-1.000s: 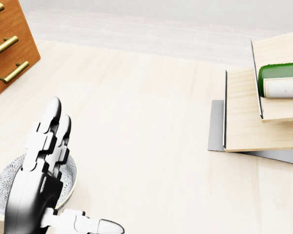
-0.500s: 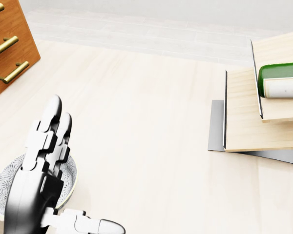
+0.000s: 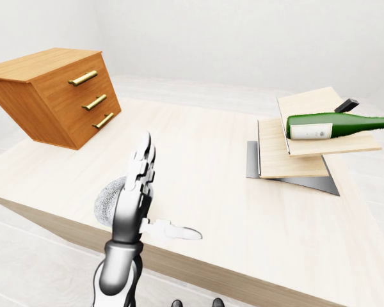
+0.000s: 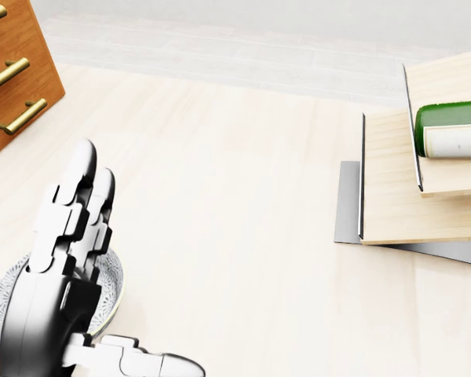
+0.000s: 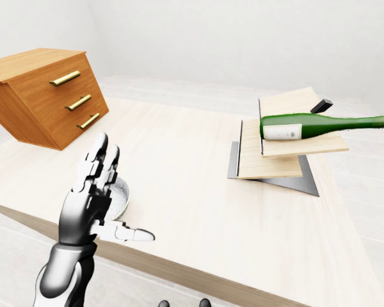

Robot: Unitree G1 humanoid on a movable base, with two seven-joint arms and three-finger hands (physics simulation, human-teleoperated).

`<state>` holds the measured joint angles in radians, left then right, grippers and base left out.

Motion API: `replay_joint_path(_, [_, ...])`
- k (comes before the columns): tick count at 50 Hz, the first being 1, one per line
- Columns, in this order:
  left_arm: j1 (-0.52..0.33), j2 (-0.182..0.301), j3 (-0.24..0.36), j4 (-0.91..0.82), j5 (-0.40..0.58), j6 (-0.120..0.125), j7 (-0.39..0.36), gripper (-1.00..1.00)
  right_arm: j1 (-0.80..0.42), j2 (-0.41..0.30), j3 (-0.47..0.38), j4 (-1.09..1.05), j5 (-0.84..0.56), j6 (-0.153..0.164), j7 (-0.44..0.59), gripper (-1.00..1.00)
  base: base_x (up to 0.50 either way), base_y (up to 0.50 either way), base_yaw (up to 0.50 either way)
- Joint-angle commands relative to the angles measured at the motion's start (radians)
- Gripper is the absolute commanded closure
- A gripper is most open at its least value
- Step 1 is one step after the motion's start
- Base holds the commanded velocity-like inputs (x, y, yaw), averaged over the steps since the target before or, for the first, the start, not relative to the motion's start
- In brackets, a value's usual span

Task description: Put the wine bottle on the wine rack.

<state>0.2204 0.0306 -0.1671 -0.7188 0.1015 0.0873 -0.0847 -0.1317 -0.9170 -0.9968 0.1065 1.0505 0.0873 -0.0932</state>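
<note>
The wine bottle (image 3: 333, 125) lies on its side on the wine rack (image 3: 293, 157) at three o'clock on the bench (image 3: 205, 173); the left robot hand (image 3: 136, 192) hovers at seven o'clock, fingers spread, holding nothing, above a bowl (image 5: 120, 195).

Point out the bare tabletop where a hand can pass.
Open stretch of table between the drawer chest and the wine rack. Crowded at the rack, where the wine bottle lies, and near the left hand over a bowl.
</note>
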Motion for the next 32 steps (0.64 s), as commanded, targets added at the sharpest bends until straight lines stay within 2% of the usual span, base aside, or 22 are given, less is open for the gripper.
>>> replay_joint_path(1, [0.001,0.002,-0.013,-0.045,0.007,0.000,0.003,-1.00,0.062,0.040,-0.155,-0.235,0.097,0.000,-0.038,-1.00,0.00,0.00,0.00])
replay_joint_path(10, [0.012,0.006,-0.018,-0.060,0.004,0.000,0.007,-1.00,0.112,0.047,-0.285,-0.358,0.216,0.000,-0.071,-1.00,0.00,0.00,0.00])
replay_joint_path(18, [0.018,0.009,-0.030,-0.085,0.011,0.000,0.013,-1.00,0.167,0.054,-0.412,-0.463,0.378,0.000,-0.114,-1.00,0.00,0.00,0.00])
replay_joint_path(32, [0.023,0.014,-0.034,-0.091,0.006,0.000,0.016,-1.00,0.285,0.063,-0.574,-0.561,0.591,0.000,-0.137,-1.00,0.00,0.00,0.00])
